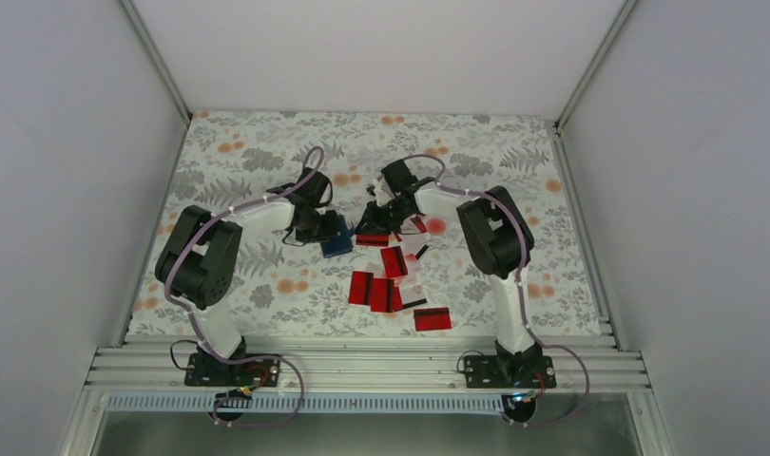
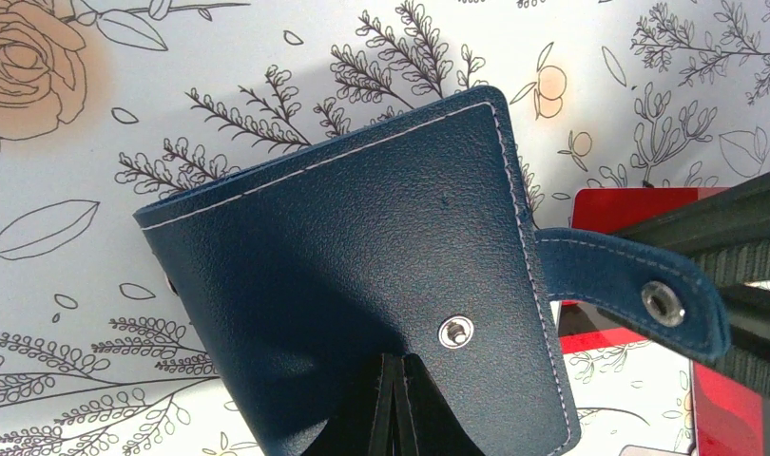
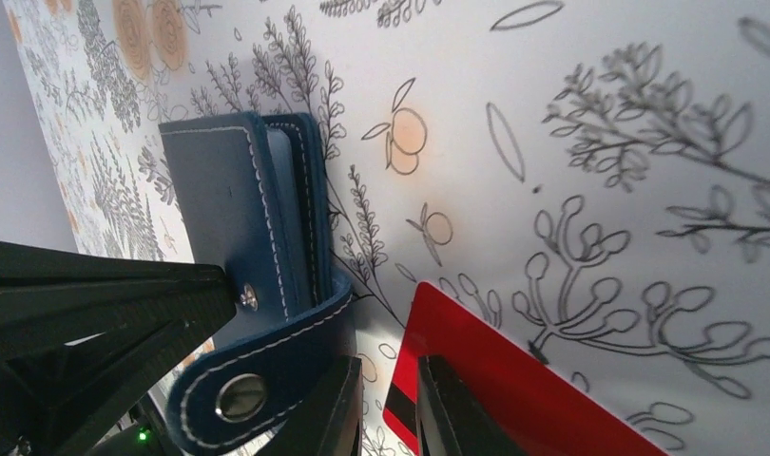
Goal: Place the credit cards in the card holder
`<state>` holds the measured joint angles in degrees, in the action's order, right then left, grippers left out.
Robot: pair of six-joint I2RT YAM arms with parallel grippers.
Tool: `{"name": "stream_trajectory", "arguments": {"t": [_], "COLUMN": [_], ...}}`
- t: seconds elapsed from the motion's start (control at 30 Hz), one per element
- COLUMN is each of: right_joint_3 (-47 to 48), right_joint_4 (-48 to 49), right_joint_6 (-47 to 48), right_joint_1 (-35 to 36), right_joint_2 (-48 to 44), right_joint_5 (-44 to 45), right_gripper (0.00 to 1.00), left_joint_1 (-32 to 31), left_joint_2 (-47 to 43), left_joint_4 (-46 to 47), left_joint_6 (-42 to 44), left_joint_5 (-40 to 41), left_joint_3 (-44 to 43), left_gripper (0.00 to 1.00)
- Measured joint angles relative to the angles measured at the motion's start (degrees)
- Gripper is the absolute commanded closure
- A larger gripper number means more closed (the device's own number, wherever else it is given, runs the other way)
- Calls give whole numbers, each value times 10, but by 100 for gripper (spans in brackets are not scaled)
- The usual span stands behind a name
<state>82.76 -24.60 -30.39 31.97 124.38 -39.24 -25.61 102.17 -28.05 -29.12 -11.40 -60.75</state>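
Observation:
The navy card holder [image 2: 362,275] lies flat, unsnapped, with its strap [image 2: 647,294] hanging loose to the right. My left gripper [image 2: 397,408] is shut with its tips on the holder's upper face; it shows in the top view [image 1: 326,228] with the holder [image 1: 337,245]. My right gripper [image 3: 391,408] is just right of the strap [image 3: 258,370], jaws a narrow gap apart with nothing held. A red card with a black stripe [image 3: 524,380] lies on the cloth under its right finger. Several more red cards [image 1: 391,285] lie scattered in front.
The floral cloth [image 1: 267,152] covers the table. The two grippers are very close together at the table's middle; the right one [image 1: 376,223] shows black at the edge of the left wrist view [image 2: 742,247]. White walls enclose three sides.

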Motion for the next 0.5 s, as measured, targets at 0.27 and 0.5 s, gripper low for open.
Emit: {"name": "stream_trajectory", "arguments": {"t": [0.27,0.5], "right_joint_3": [8,25], "right_joint_4": [0,-6], "right_joint_6": [0,1], "right_joint_1": [10,11], "right_joint_2": [5,5], "right_joint_5": [-2,1], "right_gripper": [84,84], "left_joint_1": [0,0], "left_joint_2": [5,7], "left_joint_4": [-9,-14], "left_joint_6": [0,0], "left_joint_5": [-1,-2], "left_joint_3": [-8,-12], "left_gripper": [98,98]}}
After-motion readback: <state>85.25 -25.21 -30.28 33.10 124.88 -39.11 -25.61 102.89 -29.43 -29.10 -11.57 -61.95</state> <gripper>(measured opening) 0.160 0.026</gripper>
